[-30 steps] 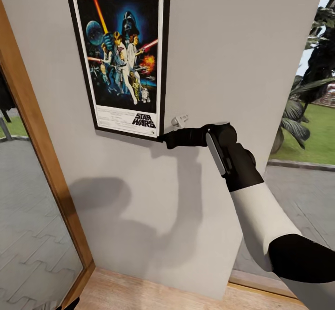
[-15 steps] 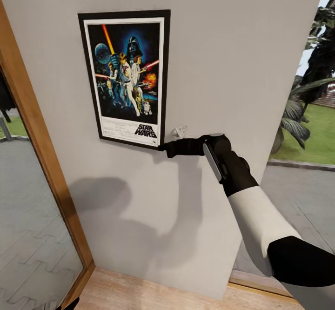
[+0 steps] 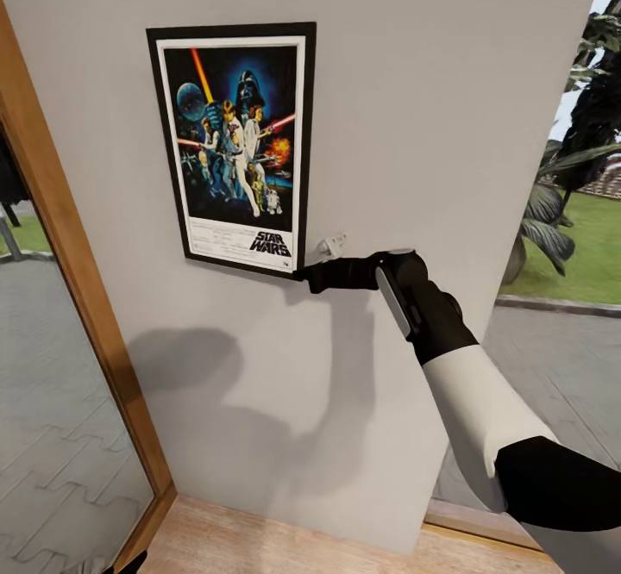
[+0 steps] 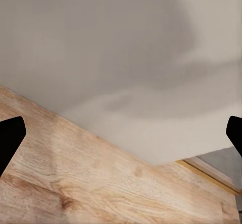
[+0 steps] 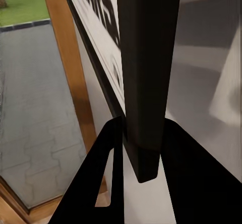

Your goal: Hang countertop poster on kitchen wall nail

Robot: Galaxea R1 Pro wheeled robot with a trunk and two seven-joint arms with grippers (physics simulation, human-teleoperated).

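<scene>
The poster [image 3: 237, 147] stands upright and just off the pale grey wall panel [image 3: 448, 109], its black frame and "STAR WARS" logo plain in the head view. My right gripper [image 3: 302, 274] is shut on its lower right corner, the arm reaching in from the right. The right wrist view looks along the poster's black frame edge [image 5: 146, 82], which sits between my dark fingers [image 5: 194, 178]. I cannot make out a nail head on the wall. My left gripper [image 4: 121, 135] is open, aimed at the wall's base and the wood floor [image 4: 75, 183].
A wood-framed glass wall [image 3: 69, 238] runs down the left, with paving outside. To the right of the panel a glass wall shows plants [image 3: 552, 203] and lawn. Light wood floor [image 3: 259, 539] lies at the foot of the wall.
The poster and my right gripper have dropped a little and moved in toward the wall since a second ago. Over the last half second they have hardly moved.
</scene>
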